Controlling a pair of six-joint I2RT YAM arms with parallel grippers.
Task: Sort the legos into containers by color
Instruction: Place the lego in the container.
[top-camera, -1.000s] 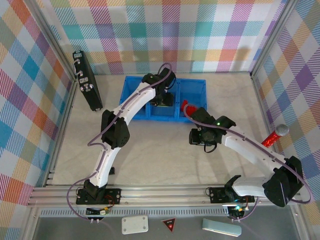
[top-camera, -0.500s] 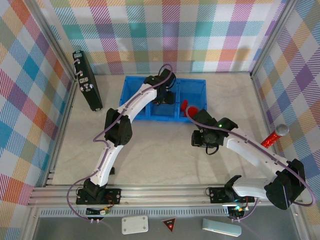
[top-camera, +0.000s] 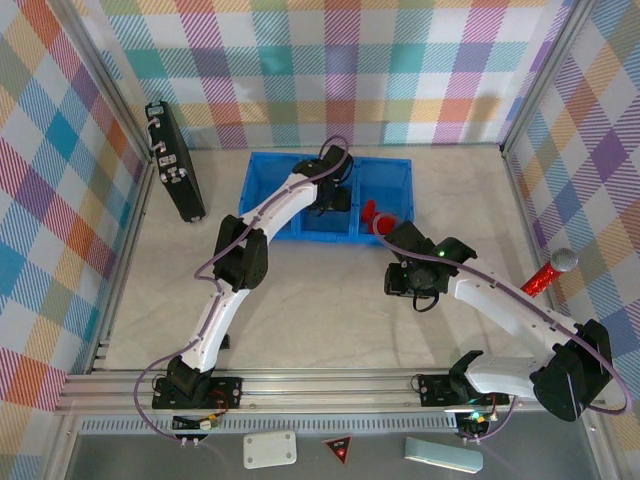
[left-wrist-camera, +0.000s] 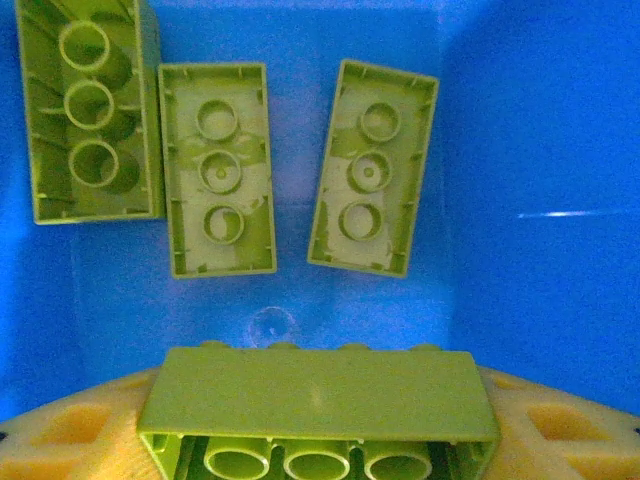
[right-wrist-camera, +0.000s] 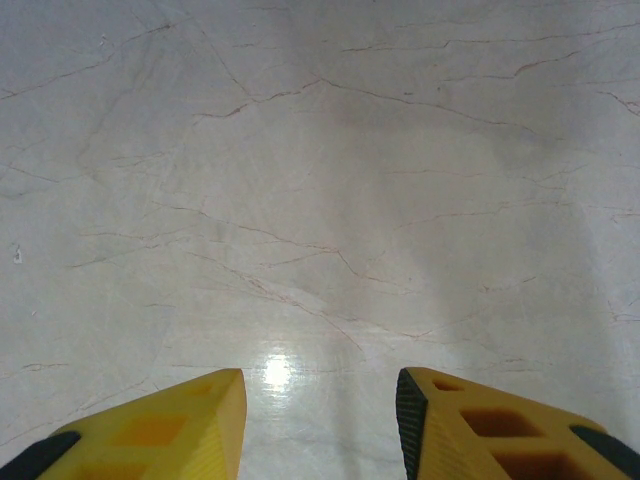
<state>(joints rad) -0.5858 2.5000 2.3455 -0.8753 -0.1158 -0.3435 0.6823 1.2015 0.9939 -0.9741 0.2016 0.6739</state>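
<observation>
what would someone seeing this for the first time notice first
The bright blue tray at the table's far middle stands out against the plaid walls, with the left arm reaching into its middle compartment. There the left gripper holds a lime-green brick above three more green bricks lying underside up on the blue floor. The right gripper hangs open over the marbled tabletop.

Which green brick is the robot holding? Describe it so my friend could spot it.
Find the long blue tray; the left gripper reaches into its middle compartment. Three lime-green bricks lie there hollow side up. The held brick is the fourth, clamped between the yellow fingers above the others.
</observation>
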